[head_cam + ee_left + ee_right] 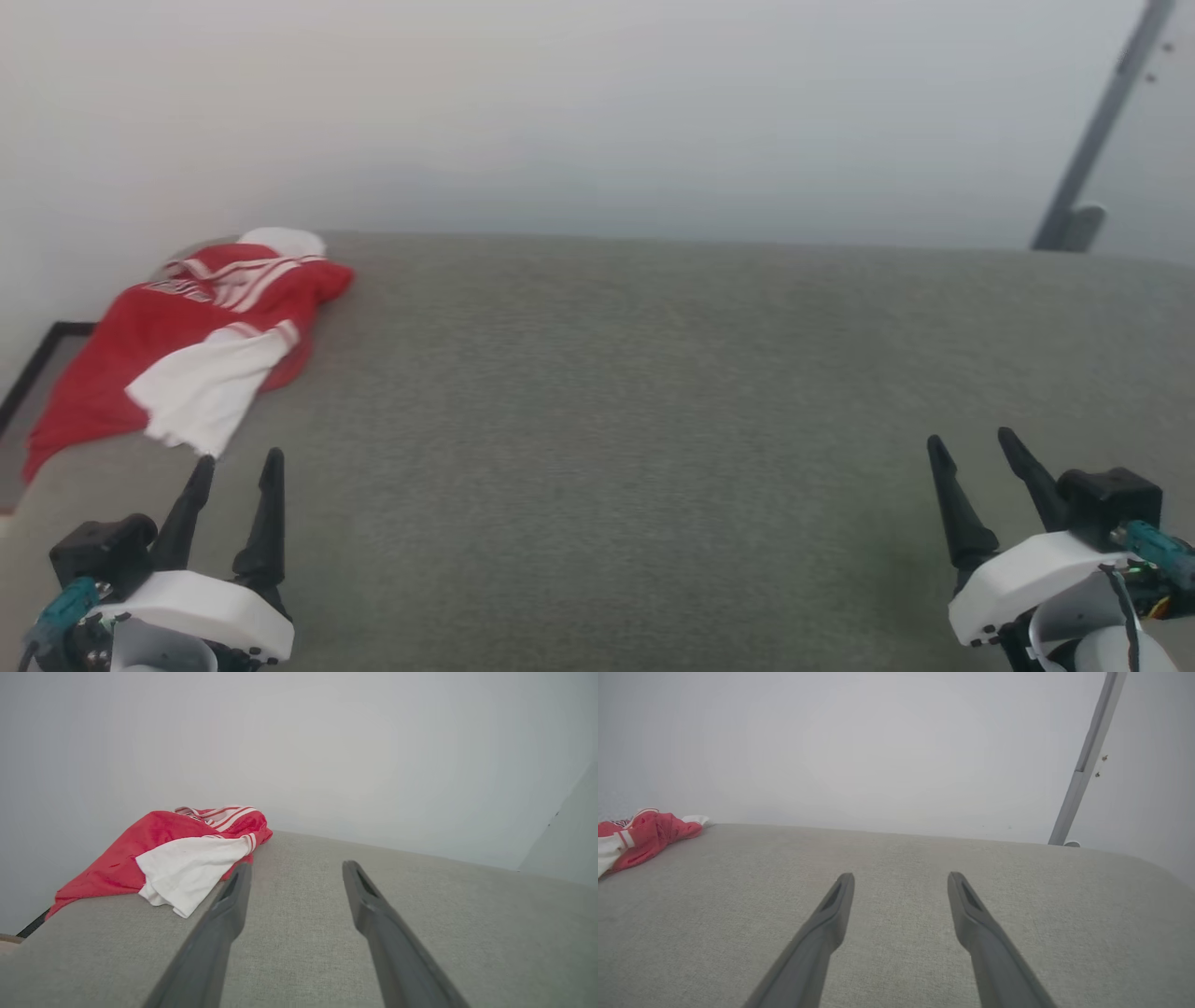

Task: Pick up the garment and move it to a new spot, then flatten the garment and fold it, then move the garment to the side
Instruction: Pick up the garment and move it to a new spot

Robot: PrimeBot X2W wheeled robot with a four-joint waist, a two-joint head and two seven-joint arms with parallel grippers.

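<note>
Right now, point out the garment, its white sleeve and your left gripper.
garment (173, 327), head view, red body.
white sleeve (187, 870), left wrist view, sleeve's middle.
left gripper (240, 456), head view, midway between open fingertips.

Bare test room: a grey fabric-covered desk (653, 420) meets a plain white wall (597, 112); a metal pole (1103, 121) leans behind the desk's right end.

Grey surface (653, 420) lies open; garment (121, 350) crowds far-left corner.
</note>
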